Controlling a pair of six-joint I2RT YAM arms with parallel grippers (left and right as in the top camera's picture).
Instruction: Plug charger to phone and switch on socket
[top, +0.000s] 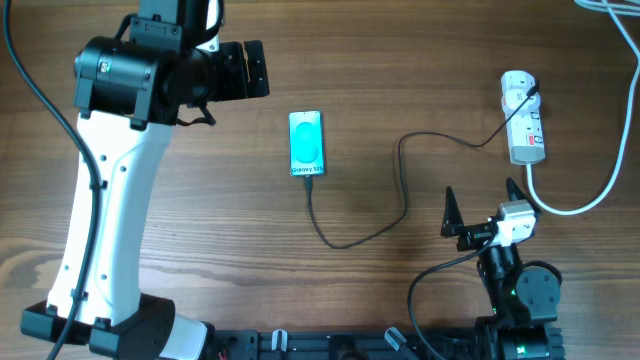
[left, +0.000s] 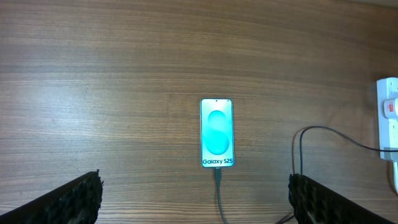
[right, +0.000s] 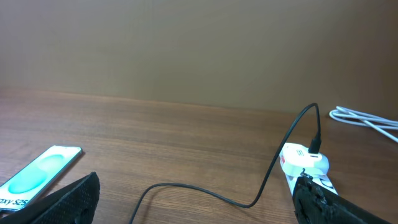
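Charger (left: 219, 186) looks seated in the phone (left: 216, 133), so the socket (top: 523, 120) is next, just ahead of your right gripper (top: 480, 197). Both it and the left gripper (top: 256, 70) gape empty; poke the switch (left: 390, 109) with one fingertip.

Table (top: 400, 80): brown wood-grain top, matte. Phone (top: 306, 144) lies flat nr centre, screen up, lit turquoise, "Galaxy" end toward near edge. Charger cable (top: 403, 180), thin blk, meets phone's near end, loops along the wood to the right, bends back toward far side, then runs to socket strip (top: 524, 118). Strip lies flat at far right, red switch spot visible. Thick white lead (top: 570, 211) leaves strip's near end, curves over table, exits right edge.
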